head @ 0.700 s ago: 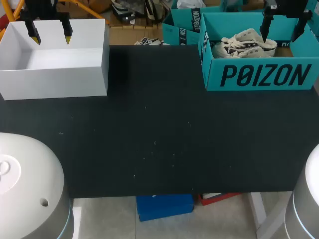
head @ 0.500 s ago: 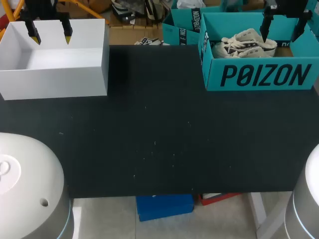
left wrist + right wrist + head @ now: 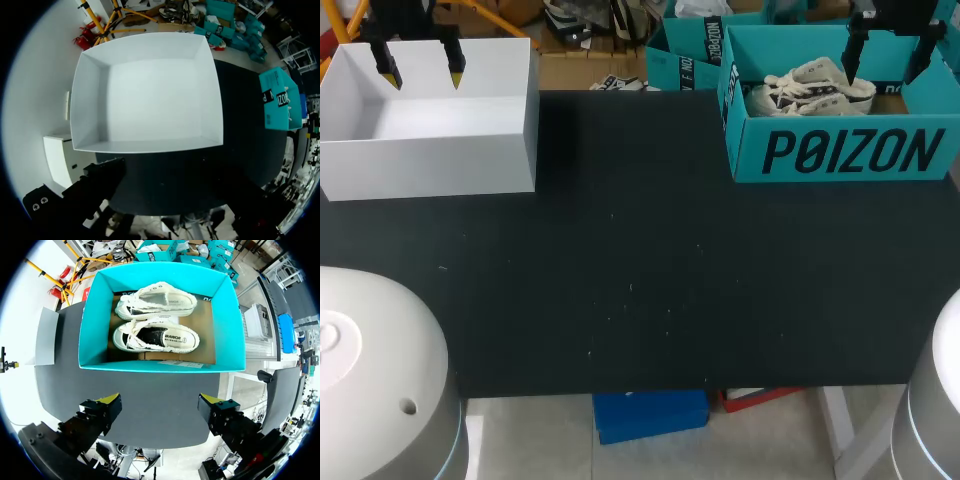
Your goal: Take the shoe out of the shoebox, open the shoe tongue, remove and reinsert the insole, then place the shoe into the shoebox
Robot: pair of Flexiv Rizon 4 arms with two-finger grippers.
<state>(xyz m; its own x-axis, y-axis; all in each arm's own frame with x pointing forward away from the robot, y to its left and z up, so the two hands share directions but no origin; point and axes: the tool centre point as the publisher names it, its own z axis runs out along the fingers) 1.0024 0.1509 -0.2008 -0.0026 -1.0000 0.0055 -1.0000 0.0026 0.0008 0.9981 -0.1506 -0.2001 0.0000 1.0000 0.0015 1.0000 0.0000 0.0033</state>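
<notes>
Left gripper [image 3: 421,72]: above the white box [image 3: 430,165], fingers wide apart, empty.
Right gripper [image 3: 885,55]: above the shoebox [image 3: 840,150], fingers spread wide, empty.
Shoes [image 3: 156,337]: side by side inside the shoebox.

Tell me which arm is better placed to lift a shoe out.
Right: the right gripper, open, hangs above the teal shoebox holding the shoes; the left gripper is over the white box.
</notes>
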